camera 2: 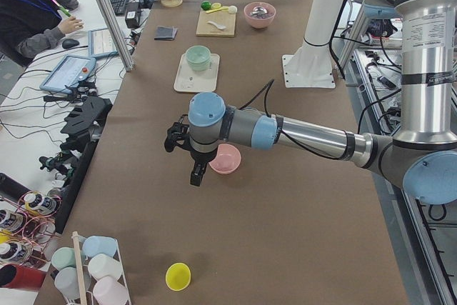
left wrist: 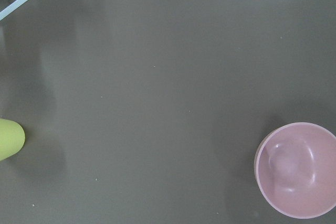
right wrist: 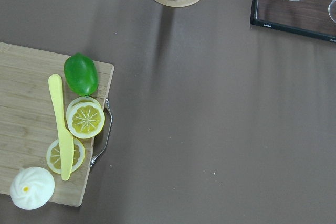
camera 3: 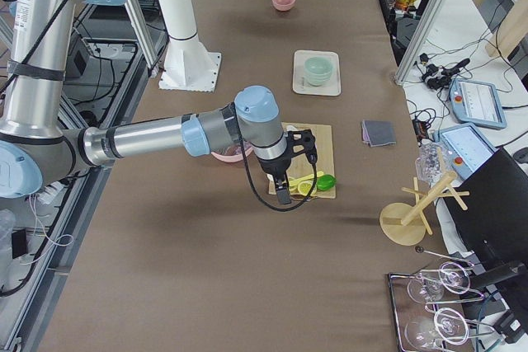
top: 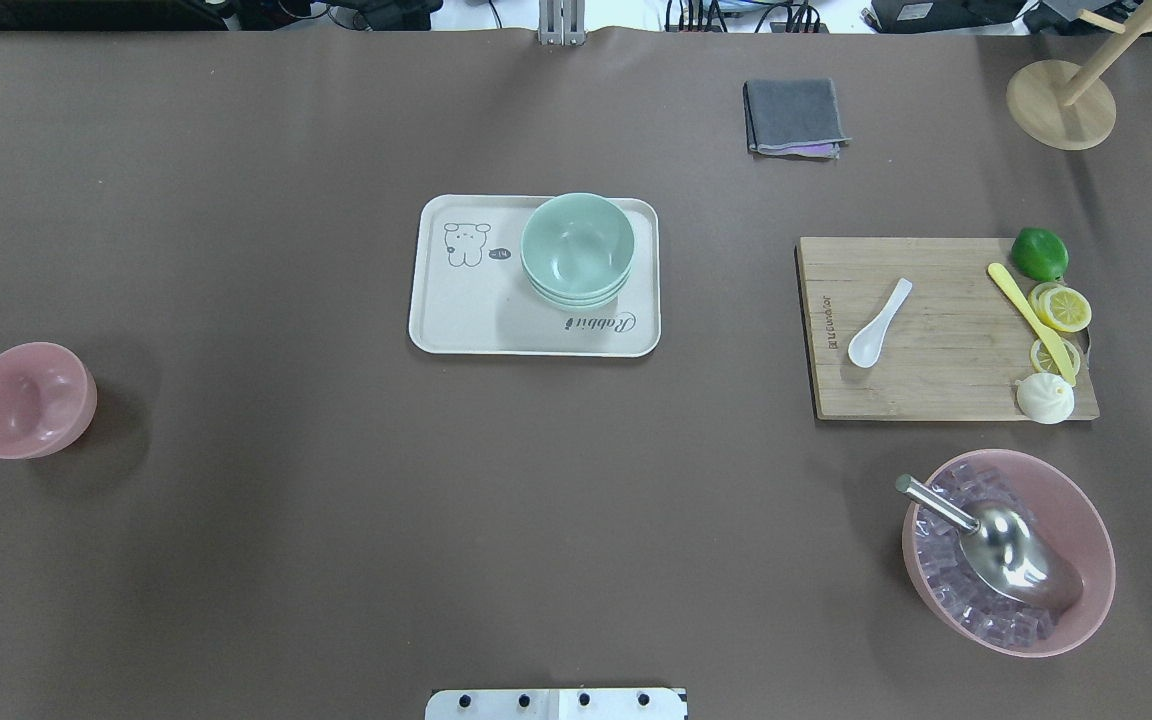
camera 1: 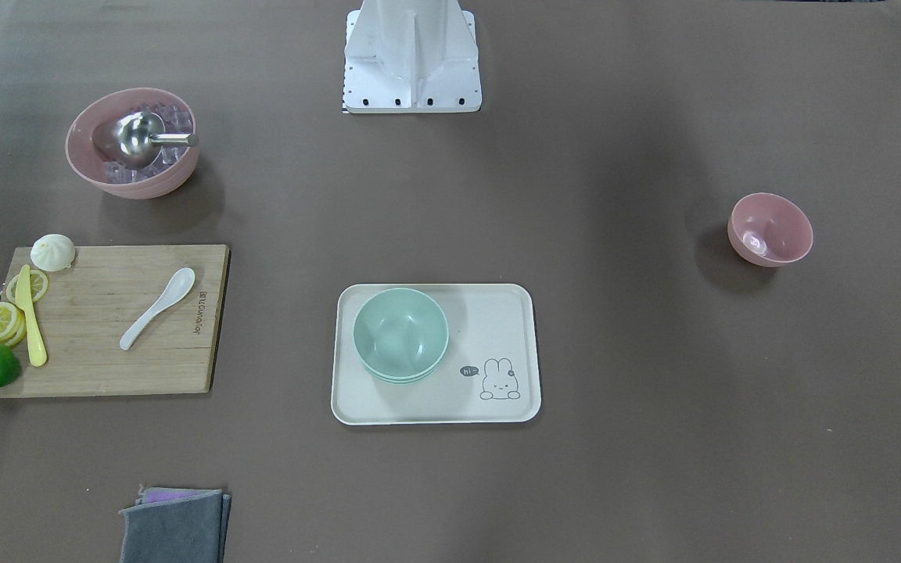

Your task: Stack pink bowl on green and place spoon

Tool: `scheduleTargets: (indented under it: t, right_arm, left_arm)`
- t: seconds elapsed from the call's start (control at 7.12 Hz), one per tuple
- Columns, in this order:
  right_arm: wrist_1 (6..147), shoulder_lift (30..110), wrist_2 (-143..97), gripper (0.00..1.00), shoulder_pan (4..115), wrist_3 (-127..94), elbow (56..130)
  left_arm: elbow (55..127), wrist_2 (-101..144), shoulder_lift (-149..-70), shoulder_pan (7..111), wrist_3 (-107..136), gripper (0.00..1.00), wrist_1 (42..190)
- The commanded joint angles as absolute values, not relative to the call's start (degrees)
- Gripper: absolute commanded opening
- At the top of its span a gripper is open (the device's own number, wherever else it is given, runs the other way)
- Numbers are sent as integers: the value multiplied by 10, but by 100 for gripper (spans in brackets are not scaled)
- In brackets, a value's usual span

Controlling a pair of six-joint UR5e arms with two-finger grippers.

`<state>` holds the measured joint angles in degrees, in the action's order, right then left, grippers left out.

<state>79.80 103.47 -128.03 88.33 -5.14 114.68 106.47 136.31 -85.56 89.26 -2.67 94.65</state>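
Note:
A small pink bowl (top: pixel 28 399) stands upright alone on the table's left side; it also shows in the left wrist view (left wrist: pixel 296 169). Stacked green bowls (top: pixel 577 248) sit on a cream tray (top: pixel 466 310) at mid-table. A white spoon (top: pixel 878 323) lies on a wooden cutting board (top: pixel 946 380) on the right. My left gripper (camera 2: pixel 193 169) hovers above the table beside the pink bowl (camera 2: pixel 225 158). My right gripper (camera 3: pixel 283 190) hovers beyond the board's outer end. Both show only in the side views, and they are open.
The board also holds a lime (top: pixel 1039 253), lemon slices (top: pixel 1061 308), a yellow knife (top: pixel 1031 320) and a bun (top: pixel 1044 398). A large pink bowl (top: pixel 1086 520) with ice and a metal scoop stands near it. A grey cloth (top: pixel 794 117) and a wooden stand (top: pixel 1060 100) are farther back.

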Motion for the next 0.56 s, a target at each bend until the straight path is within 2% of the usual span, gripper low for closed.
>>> scheduleTargets:
  t: [0.0,0.28,0.42]
  right_arm:
    - [739,1035,-1288,100,883,-47,1119]
    - [653,1036,-1312,100,878,-47,1061]
    - [635,1035,-1334,100,868,-73,1055]
  left_arm:
    - [1005,1362,-897,893,-1,98,1064]
    - [996,1367,-874,892,-3,98,1119]
    - [995,1378,-868,888,7,99,1155]
